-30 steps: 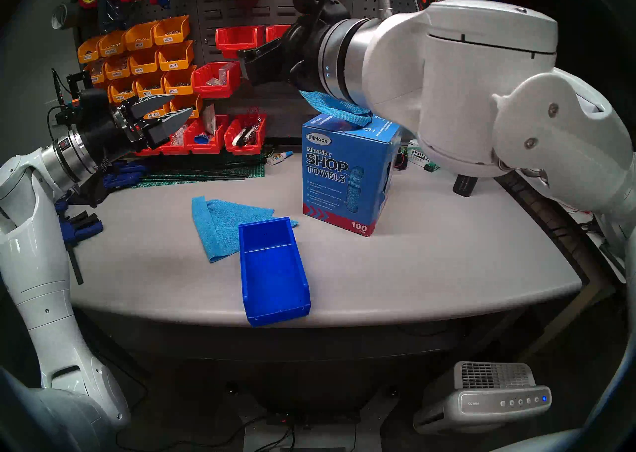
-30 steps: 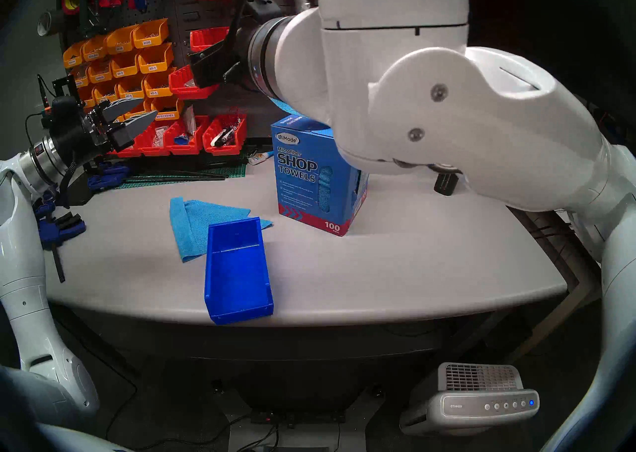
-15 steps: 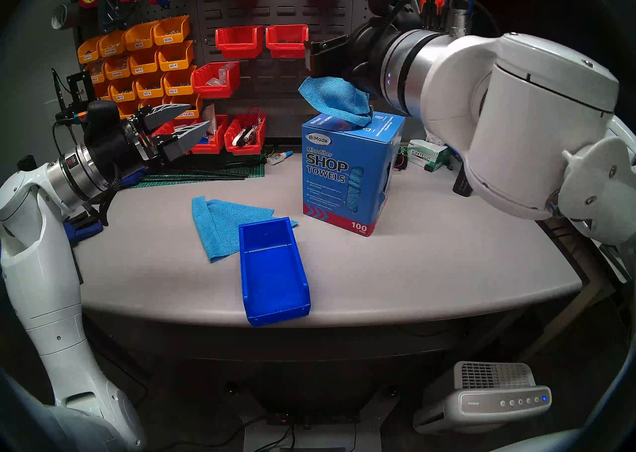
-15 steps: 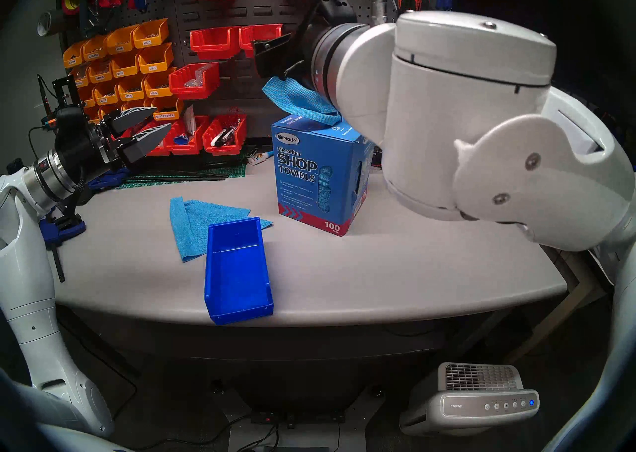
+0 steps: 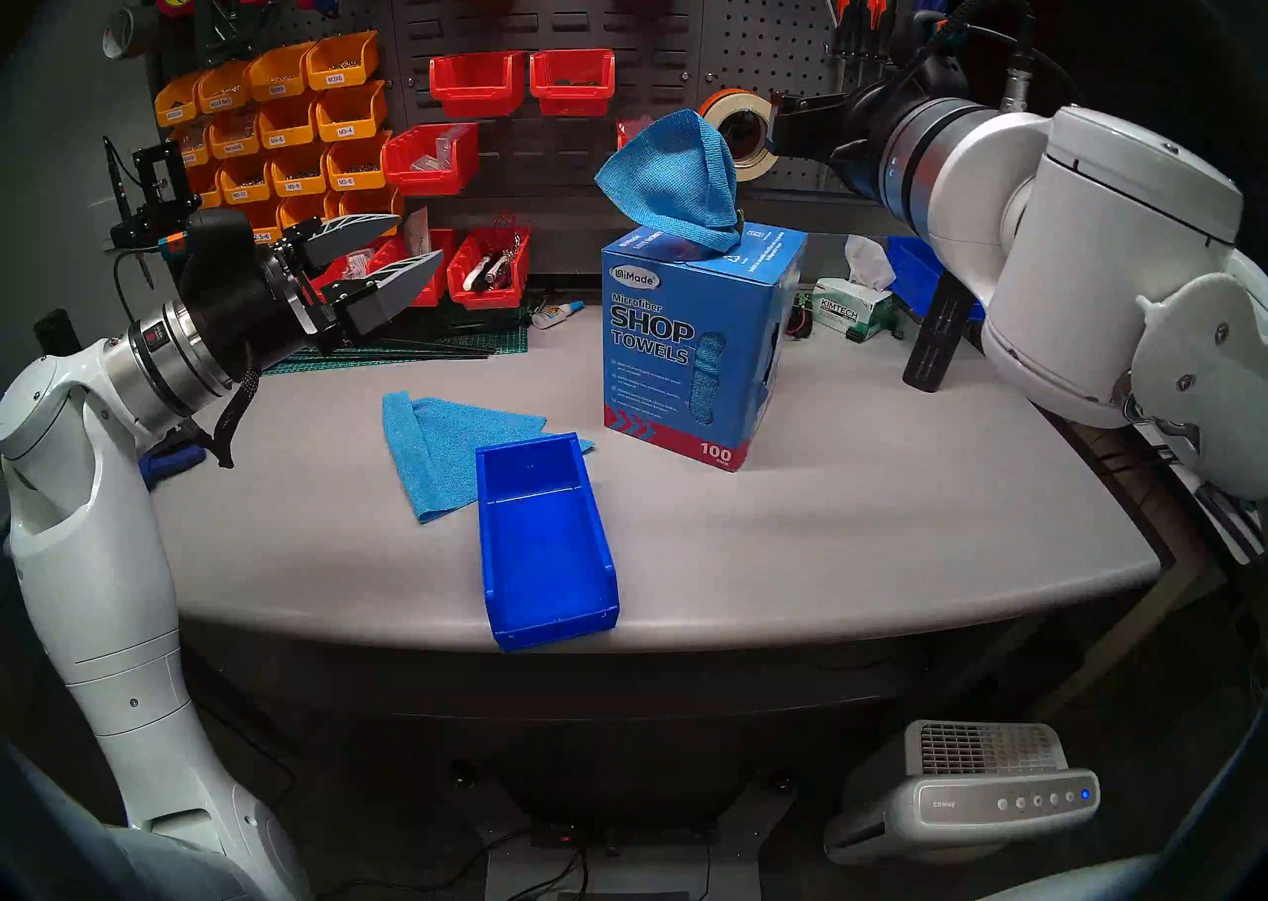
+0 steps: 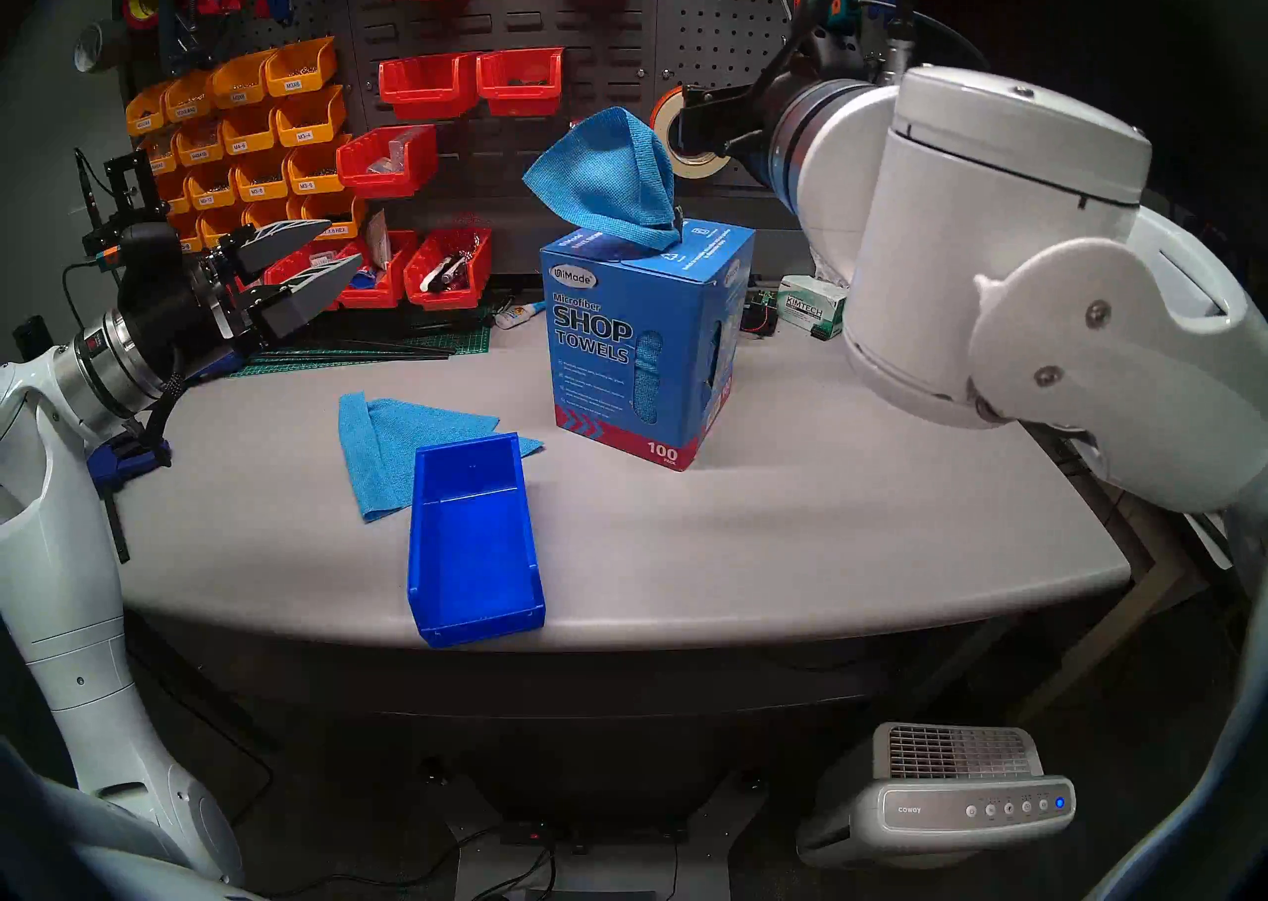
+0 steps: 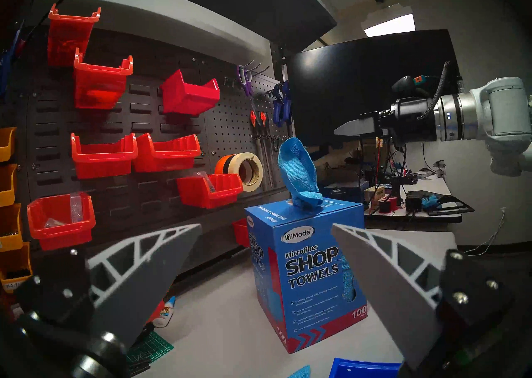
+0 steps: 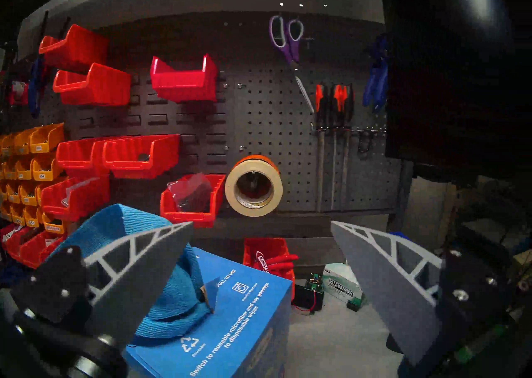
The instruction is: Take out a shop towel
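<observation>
A light blue shop towel (image 5: 669, 182) (image 6: 604, 172) stands bunched up out of the top slot of the blue "Shop Towels" carton (image 5: 693, 344) (image 7: 311, 276). My right gripper (image 5: 774, 124) (image 8: 261, 222) hangs open and empty, level with the towel (image 8: 115, 224) and just to its right, not touching it. To the left of the carton and apart from it, my left gripper (image 5: 420, 237) (image 7: 266, 226) is open, pointing at the carton and the towel (image 7: 298, 167). Another blue towel (image 5: 446, 447) lies flat on the table.
An empty blue bin (image 5: 545, 536) sits near the table's front edge, overlapping the flat towel. A green-and-white tissue box (image 5: 851, 313) and a black bar-shaped object (image 5: 936, 344) are at the back right. Red and orange bins (image 5: 288, 124) and a tape roll (image 5: 737, 131) hang on the pegboard.
My right arm has swung right, off the carton's top, uncovering the towel. My left gripper has moved right toward the carton. Both stayed open.
</observation>
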{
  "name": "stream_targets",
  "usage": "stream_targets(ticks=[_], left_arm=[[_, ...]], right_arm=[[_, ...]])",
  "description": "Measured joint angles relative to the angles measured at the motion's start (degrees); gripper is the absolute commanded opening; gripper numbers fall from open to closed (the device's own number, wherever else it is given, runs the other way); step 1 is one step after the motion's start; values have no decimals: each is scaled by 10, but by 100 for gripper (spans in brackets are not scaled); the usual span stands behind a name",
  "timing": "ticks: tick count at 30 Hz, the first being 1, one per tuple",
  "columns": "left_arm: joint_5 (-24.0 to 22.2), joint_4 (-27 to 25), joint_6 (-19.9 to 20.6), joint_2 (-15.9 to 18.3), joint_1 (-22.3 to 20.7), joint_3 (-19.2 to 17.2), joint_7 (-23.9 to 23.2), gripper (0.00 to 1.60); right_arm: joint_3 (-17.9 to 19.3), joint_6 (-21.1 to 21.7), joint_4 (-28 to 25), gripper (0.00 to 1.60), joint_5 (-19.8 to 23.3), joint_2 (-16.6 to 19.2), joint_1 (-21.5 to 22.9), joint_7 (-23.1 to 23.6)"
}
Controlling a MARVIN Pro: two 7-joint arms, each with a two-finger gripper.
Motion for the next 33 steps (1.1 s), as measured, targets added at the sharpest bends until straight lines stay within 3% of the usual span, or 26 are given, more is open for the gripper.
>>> stream_targets(ticks=[17, 33], left_arm=[[39, -42, -32, -51, 52, 37, 39, 160], [73, -73, -70, -94, 86, 40, 77, 160]], right_arm=[[-31, -27, 0, 160, 9, 92, -51, -13], [-41, -47, 0, 160, -4, 154, -63, 51]])
